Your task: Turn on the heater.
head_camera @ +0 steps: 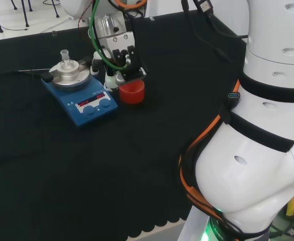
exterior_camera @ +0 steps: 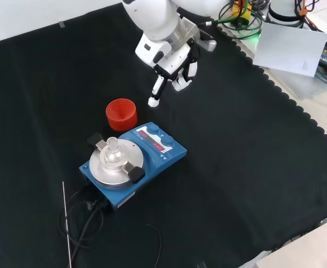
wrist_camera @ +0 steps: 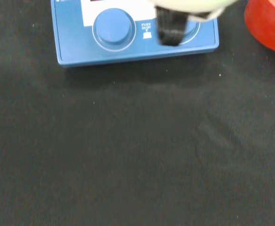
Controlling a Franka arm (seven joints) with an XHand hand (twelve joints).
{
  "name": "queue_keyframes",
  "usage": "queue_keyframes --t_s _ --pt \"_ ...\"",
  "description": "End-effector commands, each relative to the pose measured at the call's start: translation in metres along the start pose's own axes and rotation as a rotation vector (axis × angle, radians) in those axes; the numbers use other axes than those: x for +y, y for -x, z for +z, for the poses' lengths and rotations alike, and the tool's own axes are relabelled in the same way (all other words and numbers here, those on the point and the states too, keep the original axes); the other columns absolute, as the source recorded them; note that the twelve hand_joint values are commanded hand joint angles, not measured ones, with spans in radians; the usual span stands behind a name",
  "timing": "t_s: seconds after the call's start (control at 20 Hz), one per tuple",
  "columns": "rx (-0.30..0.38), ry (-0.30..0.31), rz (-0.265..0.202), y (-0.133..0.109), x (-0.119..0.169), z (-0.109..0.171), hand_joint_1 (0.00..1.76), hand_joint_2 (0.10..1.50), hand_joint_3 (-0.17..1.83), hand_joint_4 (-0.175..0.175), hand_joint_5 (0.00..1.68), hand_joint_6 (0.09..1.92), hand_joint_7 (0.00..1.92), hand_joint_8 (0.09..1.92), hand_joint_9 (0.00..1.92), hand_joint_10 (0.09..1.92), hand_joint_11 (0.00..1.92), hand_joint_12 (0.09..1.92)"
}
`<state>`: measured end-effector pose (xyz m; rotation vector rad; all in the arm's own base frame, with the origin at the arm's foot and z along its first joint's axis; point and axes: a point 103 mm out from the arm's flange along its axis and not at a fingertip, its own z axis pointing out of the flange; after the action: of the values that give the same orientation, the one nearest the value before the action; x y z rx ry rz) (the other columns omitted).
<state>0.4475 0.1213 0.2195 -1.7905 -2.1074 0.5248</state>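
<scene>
Cloth (exterior_camera: 247, 167) lies bare around heater (exterior_camera: 157, 146), red ring (exterior_camera: 121, 113) just beside.

Lab, heater (exterior_camera: 134, 163) with flask (exterior_camera: 113, 152)

The arm is all glossy white rounded shells with black bands at the joints, and an orange cable snakes down its side next to a black one. There are small round dimples in the casing and a green light glowing near the base. The robot hand (exterior_camera: 171, 61) is black and white with white fingertips (exterior_camera: 152, 101), bare metal block at the wrist, green wires looping over it.
</scene>
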Motion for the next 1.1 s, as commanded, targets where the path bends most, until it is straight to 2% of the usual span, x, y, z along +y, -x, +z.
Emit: queue_keyframes --t_s 0.05,0.35,1.1 --pt "-0.034 -0.123 -0.036 -0.003 0.0 0.003 1.44 0.69 0.96 -0.051 0.45 0.09 1.89 1.65 1.92 1.83 1.92 1.81" --pt "-0.069 -0.174 -0.047 -0.007 0.0 0.01 1.46 0.68 1.0 -0.036 0.4 0.09 1.89 1.66 1.92 1.83 1.92 1.81" --pt "-0.111 -0.214 -0.06 -0.017 0.018 0.026 1.47 0.67 1.02 -0.02 0.36 0.09 1.89 1.66 1.92 1.83 1.92 1.8"
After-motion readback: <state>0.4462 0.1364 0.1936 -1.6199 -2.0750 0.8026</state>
